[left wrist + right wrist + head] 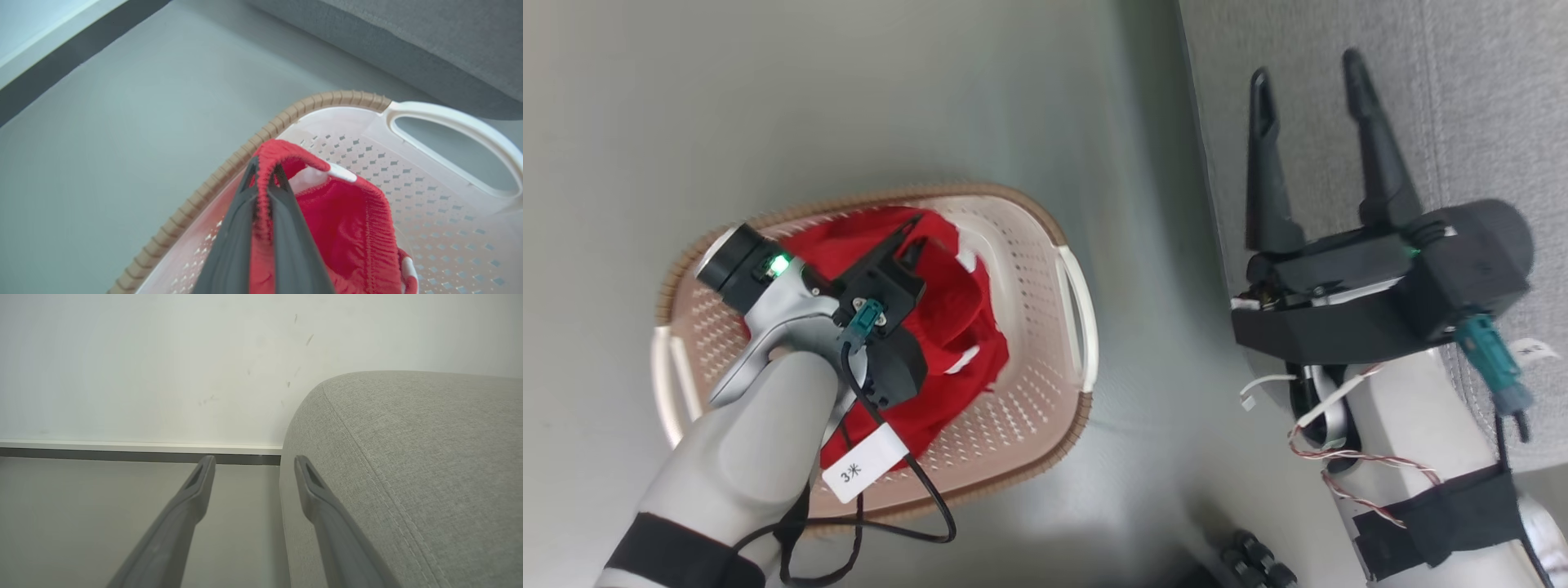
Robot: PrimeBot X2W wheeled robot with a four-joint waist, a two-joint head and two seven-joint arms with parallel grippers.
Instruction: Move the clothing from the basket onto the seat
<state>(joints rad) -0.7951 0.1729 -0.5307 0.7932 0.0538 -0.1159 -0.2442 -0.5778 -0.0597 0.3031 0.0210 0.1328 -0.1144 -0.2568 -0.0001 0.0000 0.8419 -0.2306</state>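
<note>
the basket point(1045, 224) stands on the grey floor point(849, 98), just to the left of the seat point(1462, 98) in the head view, with a strip of floor between the two. the clothing point(956, 314) lies inside the basket as a rumpled red heap with small white patches, filling the middle and leaving the perforated walls bare on either side.

the left tool point(915, 233) reaches down into the basket from the lower left, its fingers pointing toward the far rim. in the left wrist view the left tool point(265, 167) is closed, its two dark fingers pressed together on a gathered, ribbed edge of the clothing point(347, 220). the red fabric is squeezed between them and curls over just past their tips, close to the brown woven rim of the basket point(245, 149). the rest of the garment sags down into the basket, a white strip showing on the fold. one white handle of the basket faces the seat point(408, 36).

the right tool point(1307, 69) hangs over the rounded edge of the seat, fingers spread wide apart and holding nothing. in its own wrist view the right tool point(254, 459) points toward the pale wall point(163, 355), with the seat point(408, 457) on the right and floor on the left.
</note>
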